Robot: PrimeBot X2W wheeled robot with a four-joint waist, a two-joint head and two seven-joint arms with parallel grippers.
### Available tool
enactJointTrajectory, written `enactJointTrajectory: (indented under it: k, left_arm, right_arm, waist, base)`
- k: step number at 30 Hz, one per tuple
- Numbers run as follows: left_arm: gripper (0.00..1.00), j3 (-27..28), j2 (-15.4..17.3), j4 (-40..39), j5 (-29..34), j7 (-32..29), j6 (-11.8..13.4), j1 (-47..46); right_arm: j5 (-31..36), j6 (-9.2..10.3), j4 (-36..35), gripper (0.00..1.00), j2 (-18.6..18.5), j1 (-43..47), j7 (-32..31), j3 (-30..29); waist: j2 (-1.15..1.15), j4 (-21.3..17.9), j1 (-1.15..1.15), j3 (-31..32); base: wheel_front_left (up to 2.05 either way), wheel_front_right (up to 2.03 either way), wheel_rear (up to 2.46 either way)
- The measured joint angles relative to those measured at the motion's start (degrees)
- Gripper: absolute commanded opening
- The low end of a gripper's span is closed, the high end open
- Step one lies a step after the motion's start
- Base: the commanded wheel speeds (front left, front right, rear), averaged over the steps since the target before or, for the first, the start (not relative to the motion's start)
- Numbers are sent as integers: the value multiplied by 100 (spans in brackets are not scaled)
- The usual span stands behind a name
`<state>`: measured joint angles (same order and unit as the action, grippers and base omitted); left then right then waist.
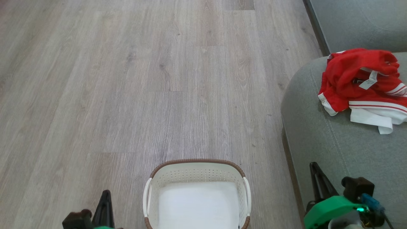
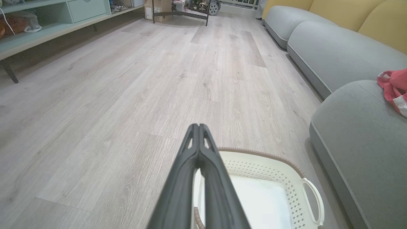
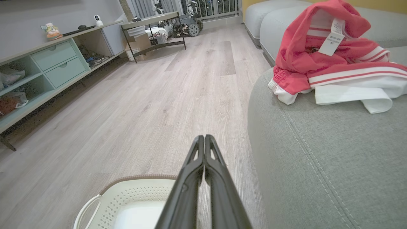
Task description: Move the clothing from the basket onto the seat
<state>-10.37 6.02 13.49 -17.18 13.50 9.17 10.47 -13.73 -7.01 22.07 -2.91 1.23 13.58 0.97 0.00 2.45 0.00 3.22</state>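
The red clothing (image 1: 362, 84) with white bands lies bunched on the grey-green seat (image 1: 334, 143) at the right; the same clothing (image 3: 330, 60) and seat (image 3: 318, 165) fill the right of the right wrist view. The cream basket (image 1: 197, 171) stands on the floor at the bottom centre, and the part in view holds only its bare white bottom. My left gripper (image 1: 105, 195) is shut and empty, left of the basket. My right gripper (image 1: 314, 168) is shut and empty, over the seat's front edge. Its tips (image 3: 204, 138) meet in its wrist view; the left gripper (image 2: 198, 127) shows the same.
Grey wood-plank floor (image 1: 143, 79) stretches ahead and to the left. A second sofa section (image 2: 337, 54) with yellow back cushions runs along the right. A pale green low cabinet (image 3: 44, 70) and a metal-legged table (image 3: 152, 35) stand far off at the left.
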Motion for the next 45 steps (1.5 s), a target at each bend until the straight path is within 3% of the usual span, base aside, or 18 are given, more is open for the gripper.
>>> enactJointTrajectory:
  k: [45]
  left_arm:
    - [0,546,-113,82,-2778,-745,-619,-470]
  right_arm:
    - [-2910,0,-230,0,10,-104,-724,-305]
  waist:
    - [0,-92,0,-129]
  base:
    - [0,0,0]
